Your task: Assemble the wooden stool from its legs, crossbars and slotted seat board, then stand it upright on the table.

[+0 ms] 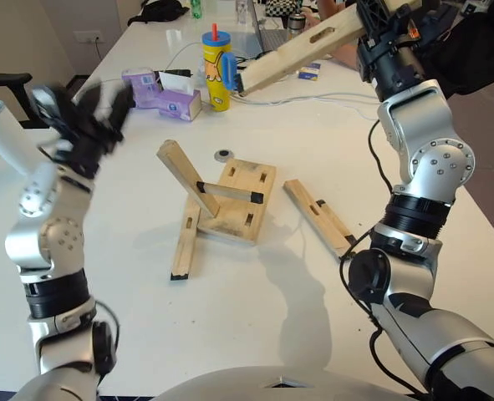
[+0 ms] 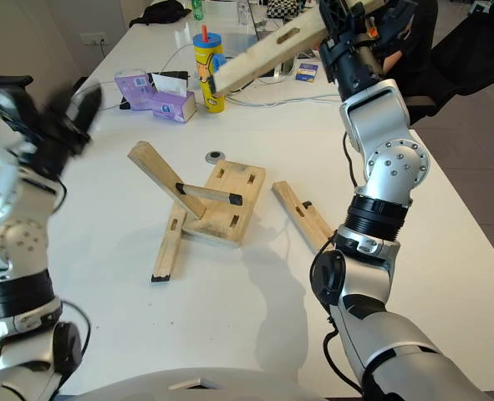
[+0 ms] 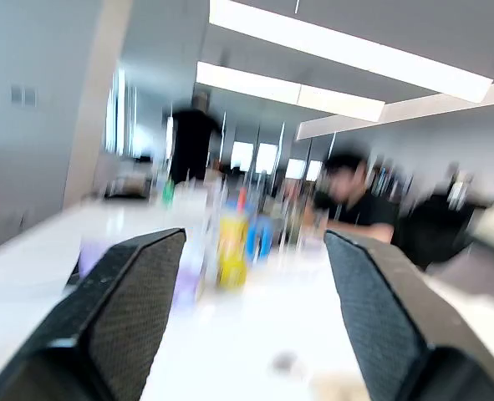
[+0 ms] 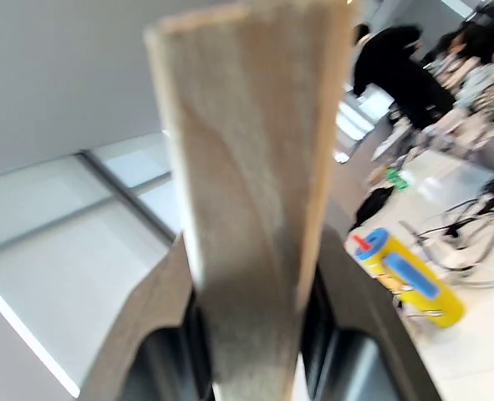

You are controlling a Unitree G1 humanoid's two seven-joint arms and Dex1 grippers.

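Observation:
The slotted seat board (image 1: 245, 205) lies flat mid-table. A wooden leg (image 1: 184, 174) rises tilted from its left side, and a short dark-tipped crossbar (image 1: 228, 193) runs from that leg across the board. A second leg (image 1: 185, 242) lies partly under the board's left edge. A third leg (image 1: 320, 215) lies to the board's right. My right gripper (image 1: 369, 32) is raised high over the table's far side, shut on a fourth leg (image 1: 301, 52) that points left; the same leg (image 4: 255, 167) sits between its fingers (image 4: 159, 334). My left gripper (image 3: 255, 242) is open and empty, held up at the left (image 1: 88, 117).
A yellow cup with a blue handle (image 1: 216, 71) and purple tissue packs (image 1: 159, 92) stand at the back left. A small round disc (image 1: 223, 154) lies just behind the board. Cables and a laptop (image 1: 267, 33) sit farther back. The near table surface (image 1: 255, 326) is bare.

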